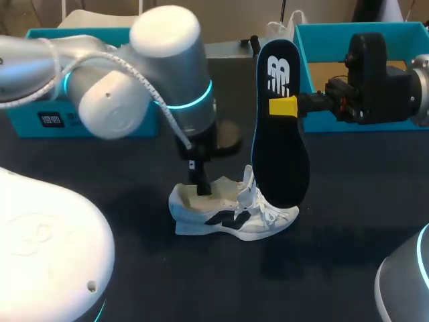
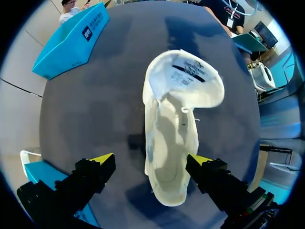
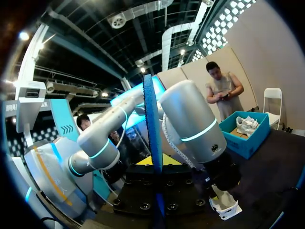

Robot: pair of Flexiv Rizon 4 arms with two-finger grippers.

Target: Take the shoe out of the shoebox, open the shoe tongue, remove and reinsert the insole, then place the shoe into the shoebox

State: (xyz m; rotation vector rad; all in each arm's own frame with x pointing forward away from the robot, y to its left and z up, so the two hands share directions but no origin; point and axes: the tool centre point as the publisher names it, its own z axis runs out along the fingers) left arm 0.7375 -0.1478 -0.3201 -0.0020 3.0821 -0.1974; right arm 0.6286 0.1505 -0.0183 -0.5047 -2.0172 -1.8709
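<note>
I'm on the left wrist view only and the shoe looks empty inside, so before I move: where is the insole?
Observer: The right gripper holds the insole upright above the table, pinched in its upper part.
Operator: How close is it to the shoe?
Observer: Its lower end is down by the laced front of the shoe, outside the opening. I cannot tell whether they touch.
Operator: Is the grip square?
Observer: The right wrist view shows the insole edge-on in the middle of that gripper, clamped from both sides.
</note>
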